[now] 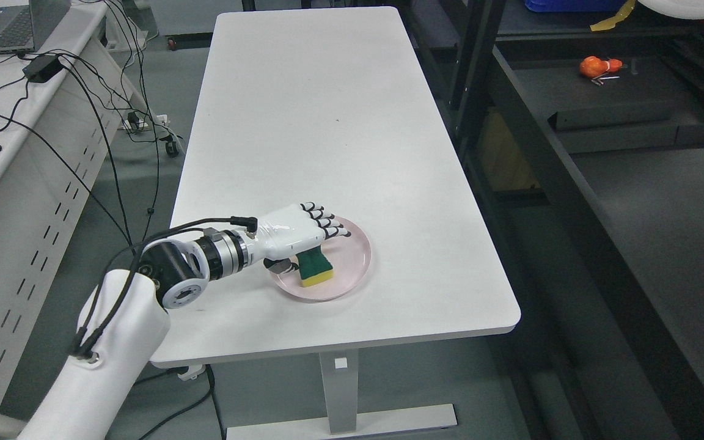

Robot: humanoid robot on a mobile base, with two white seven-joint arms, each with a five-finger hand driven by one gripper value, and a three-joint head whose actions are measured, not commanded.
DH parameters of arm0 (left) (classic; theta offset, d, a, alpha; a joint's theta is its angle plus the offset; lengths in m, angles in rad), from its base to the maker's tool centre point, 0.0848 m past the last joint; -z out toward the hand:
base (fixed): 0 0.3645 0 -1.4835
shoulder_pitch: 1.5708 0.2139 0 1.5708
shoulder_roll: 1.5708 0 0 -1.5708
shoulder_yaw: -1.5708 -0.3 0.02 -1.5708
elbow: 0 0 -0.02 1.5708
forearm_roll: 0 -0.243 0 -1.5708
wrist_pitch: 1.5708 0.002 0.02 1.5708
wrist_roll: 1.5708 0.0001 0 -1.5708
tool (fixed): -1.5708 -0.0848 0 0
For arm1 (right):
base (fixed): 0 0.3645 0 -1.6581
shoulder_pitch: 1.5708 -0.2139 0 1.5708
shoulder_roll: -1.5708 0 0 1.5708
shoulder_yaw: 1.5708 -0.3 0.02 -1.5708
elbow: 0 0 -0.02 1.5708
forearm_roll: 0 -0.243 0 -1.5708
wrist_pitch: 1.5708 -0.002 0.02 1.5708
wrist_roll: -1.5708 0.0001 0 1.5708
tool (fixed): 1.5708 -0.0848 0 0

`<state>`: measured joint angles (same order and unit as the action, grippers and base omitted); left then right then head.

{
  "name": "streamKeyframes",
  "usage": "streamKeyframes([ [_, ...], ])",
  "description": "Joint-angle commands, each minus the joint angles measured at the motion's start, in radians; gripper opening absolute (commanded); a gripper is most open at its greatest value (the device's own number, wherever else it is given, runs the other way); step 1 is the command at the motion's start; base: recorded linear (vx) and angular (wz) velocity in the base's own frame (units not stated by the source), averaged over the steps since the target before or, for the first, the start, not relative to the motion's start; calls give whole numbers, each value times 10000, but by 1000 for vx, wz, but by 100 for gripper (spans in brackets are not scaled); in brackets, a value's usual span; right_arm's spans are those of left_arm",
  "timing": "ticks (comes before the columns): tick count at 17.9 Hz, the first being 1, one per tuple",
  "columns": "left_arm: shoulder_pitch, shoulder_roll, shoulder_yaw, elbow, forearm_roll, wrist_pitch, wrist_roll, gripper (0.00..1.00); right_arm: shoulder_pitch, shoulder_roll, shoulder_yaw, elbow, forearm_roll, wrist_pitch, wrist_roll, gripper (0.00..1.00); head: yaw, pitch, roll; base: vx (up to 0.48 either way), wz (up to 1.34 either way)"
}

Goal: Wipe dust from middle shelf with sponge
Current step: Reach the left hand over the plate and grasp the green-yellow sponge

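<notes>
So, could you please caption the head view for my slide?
Left hand over the sponge on a pink plate, white table.

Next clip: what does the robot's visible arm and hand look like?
The left arm has a glossy white shell, a black elbow joint and a silver metal wrist ring. Black cables run along it. The white left hand has black-tipped fingers.

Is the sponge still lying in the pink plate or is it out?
Still in. The sponge sits within the pink plate, green side up, under the left hand. The hand is not gripping it.
</notes>
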<state>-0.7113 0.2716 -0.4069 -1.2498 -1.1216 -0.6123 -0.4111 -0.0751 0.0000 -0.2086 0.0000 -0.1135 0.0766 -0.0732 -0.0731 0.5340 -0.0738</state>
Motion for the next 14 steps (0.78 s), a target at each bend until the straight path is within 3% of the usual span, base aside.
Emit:
streamKeyframes([
  [1,-81,-722,-840,1008,-472,109,0,85,-1,-175,0,-175,0,1,-5,100,0,0,0,0,0],
  [5,-81,-645,-702,1024,-458,140,0,81,-1,-175,0,-175,0,1,-5,100,0,0,0,0,0],
  [10,26,-675,109,1040,30,-348,-31,50,-1,-175,0,-175,0,1,-5,100,0,0,0,0,0],
  [14,225,-722,893,1193,3520,-826,-183,14,-1,-175,0,-175,0,1,-5,100,0,0,0,0,0],
])
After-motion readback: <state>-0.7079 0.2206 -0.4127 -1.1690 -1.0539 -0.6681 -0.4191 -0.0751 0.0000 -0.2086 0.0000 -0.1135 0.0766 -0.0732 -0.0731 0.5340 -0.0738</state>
